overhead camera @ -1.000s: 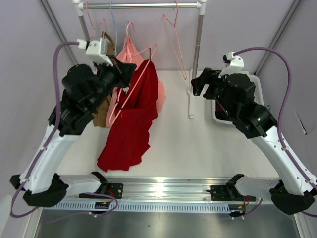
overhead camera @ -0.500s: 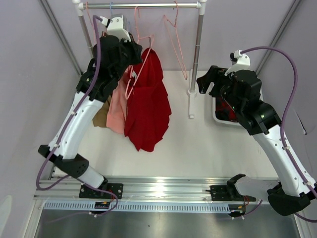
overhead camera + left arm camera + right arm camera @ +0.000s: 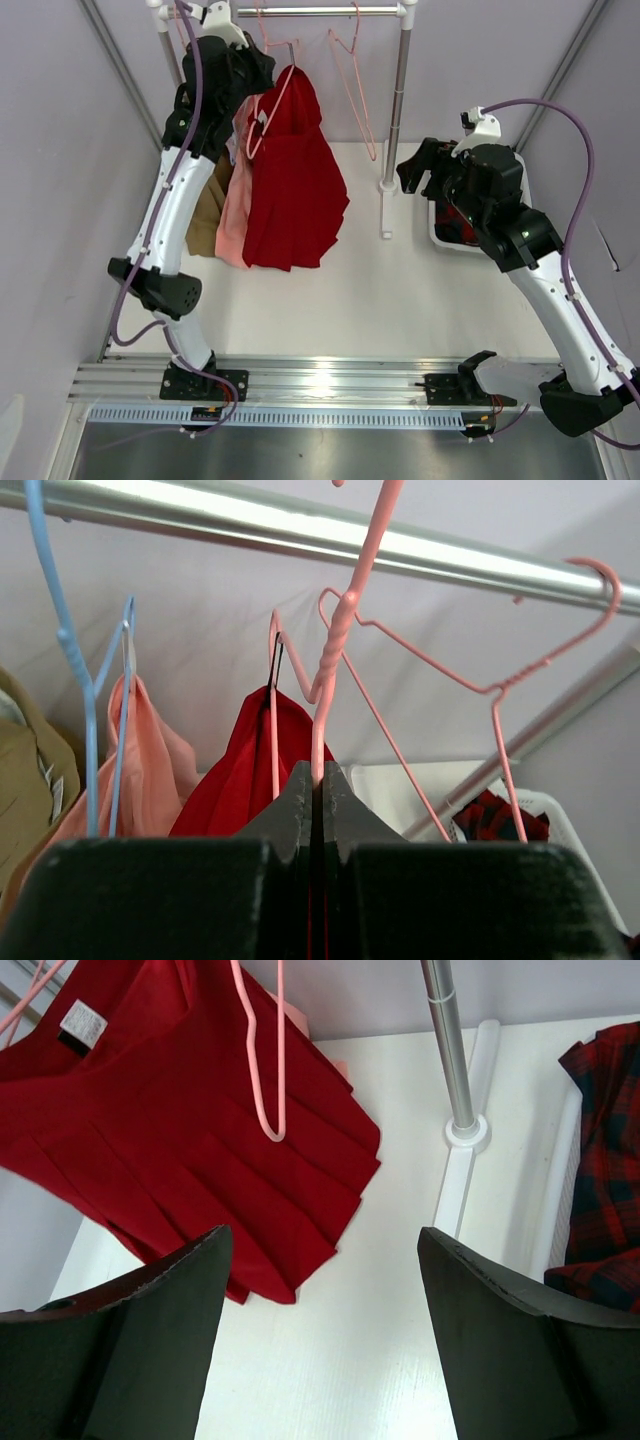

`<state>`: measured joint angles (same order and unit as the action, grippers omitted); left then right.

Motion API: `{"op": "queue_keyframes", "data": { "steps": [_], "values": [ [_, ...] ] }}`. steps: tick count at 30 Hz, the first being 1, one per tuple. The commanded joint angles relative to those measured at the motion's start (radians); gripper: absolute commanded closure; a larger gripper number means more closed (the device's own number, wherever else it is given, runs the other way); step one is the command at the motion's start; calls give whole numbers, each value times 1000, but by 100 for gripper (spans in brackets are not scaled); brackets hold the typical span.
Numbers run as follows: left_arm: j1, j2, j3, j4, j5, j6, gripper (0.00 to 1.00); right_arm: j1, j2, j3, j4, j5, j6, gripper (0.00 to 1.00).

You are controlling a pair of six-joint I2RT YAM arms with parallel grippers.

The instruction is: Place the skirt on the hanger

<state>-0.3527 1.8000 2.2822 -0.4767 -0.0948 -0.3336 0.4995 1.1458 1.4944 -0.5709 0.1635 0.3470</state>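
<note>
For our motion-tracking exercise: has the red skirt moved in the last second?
Yes. The skirt, on its pink hanger, has moved up toward the clothes rail.

Left wrist view: hanger [image 3: 338, 620] hook cut off by top edge; whether it sits over rail [image 3: 300, 525] cannot be told. Skirt [image 3: 235, 770] lower part hidden behind left gripper [image 3: 312, 780]. Right wrist view: checked garment [image 3: 605, 1160] cut off by right edge. Top view: tan garment [image 3: 203, 235] partly hidden behind left arm [image 3: 172, 215].
</note>
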Motion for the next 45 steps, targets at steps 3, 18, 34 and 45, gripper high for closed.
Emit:
{"op": "queue_keyframes", "data": {
  "steps": [3,18,34,45],
  "values": [
    [67,59,111,177,144,-68,100,-12,-31,-3,32,-15,1,20],
    [84,18,-127,254,184,-147,100,-30,-44,-80,65,-53,21,19],
    [83,-206,-250,158,291,-76,48,-50,-38,-108,23,-82,12,14],
    [-3,-569,-677,176,412,-110,46,-72,-37,-148,-38,-91,6,6]
  ]
}}
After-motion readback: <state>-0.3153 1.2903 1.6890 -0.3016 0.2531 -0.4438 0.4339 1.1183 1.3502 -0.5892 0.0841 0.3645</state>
